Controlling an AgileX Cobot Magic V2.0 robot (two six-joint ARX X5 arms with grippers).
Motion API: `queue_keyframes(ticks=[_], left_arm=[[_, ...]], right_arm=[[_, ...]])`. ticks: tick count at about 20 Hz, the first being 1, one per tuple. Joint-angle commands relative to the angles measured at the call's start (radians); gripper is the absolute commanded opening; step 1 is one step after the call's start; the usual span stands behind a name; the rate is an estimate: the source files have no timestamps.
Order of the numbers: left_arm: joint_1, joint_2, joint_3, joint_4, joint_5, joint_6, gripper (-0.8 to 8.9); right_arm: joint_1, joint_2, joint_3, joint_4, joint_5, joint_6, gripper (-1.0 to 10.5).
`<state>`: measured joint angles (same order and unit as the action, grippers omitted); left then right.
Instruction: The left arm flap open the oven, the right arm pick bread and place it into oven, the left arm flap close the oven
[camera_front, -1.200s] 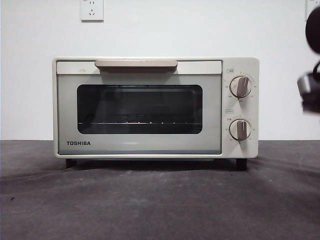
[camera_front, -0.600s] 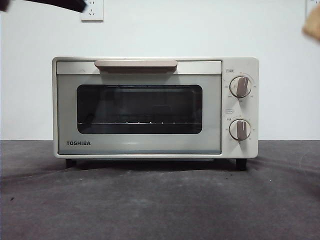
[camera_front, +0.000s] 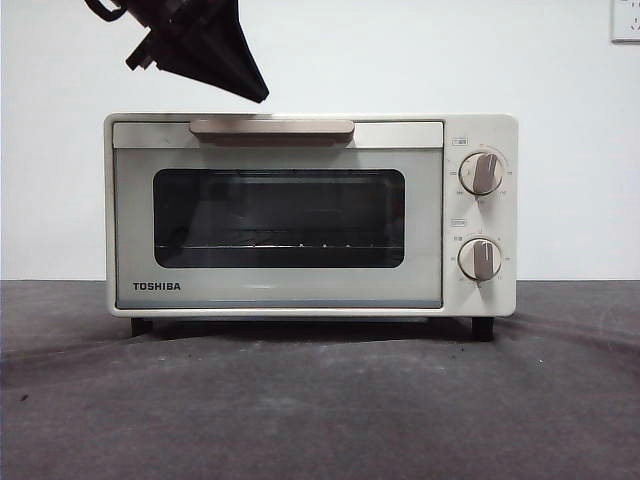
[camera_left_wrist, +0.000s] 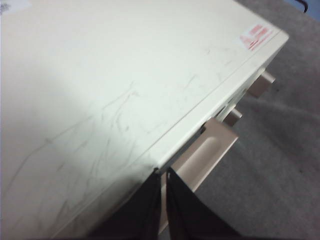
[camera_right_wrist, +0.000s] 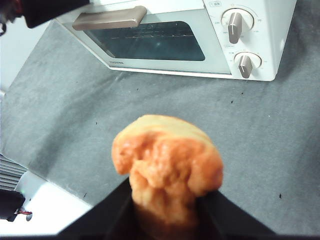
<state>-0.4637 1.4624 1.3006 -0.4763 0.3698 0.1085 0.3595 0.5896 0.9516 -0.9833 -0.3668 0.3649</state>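
At the upper left of the front view, the black wedge-tipped left end effector (camera_front: 255, 95) now hangs just above the beige bar handle (camera_front: 271, 129) of the cream-white boxy toaster oven (camera_front: 480, 290), having been only a dark sliver at the top corner half a second earlier; its jaws are pressed together, holding nothing. The oven door with dark glass window (camera_front: 279, 218) stays shut. The right end effector (camera_right_wrist: 167, 200) is clamped on the golden-brown rounded bread (camera_right_wrist: 167, 162), held above the grey tabletop (camera_right_wrist: 280, 145), well in front of the oven. Two beige knobs (camera_front: 482, 174) sit on the right panel
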Motion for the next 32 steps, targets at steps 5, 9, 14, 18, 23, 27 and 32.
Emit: queue_keyframes(ticks=[5,9,14,18,23,27,32], left_arm=[[-0.008,0.053,0.021,-0.021,-0.011,0.037,0.16],[-0.009,0.076,0.021,-0.055,-0.011,0.048,0.16],[-0.021,0.076,0.021,-0.164,-0.011,0.064,0.17],[-0.031,0.076,0.021,-0.234,-0.013,0.067,0.17],[-0.061,0.073,0.013,-0.270,-0.069,0.066,0.16],[-0.091,0.061,-0.030,-0.275,-0.069,0.061,0.17],[-0.131,0.037,-0.094,-0.235,-0.068,0.037,0.16]], right_arm=[[0.006,0.002,0.017,0.010,-0.003,-0.006,1.1],[0.006,0.002,0.017,0.009,-0.003,-0.006,1.1],[0.006,0.002,0.017,0.009,-0.003,-0.006,1.1],[0.006,0.002,0.017,0.008,-0.003,-0.006,1.1],[0.006,0.002,0.017,0.003,-0.002,-0.006,1.1],[0.006,0.002,0.017,0.002,-0.002,-0.006,1.1],[0.006,0.002,0.017,0.004,0.001,-0.006,1.1]])
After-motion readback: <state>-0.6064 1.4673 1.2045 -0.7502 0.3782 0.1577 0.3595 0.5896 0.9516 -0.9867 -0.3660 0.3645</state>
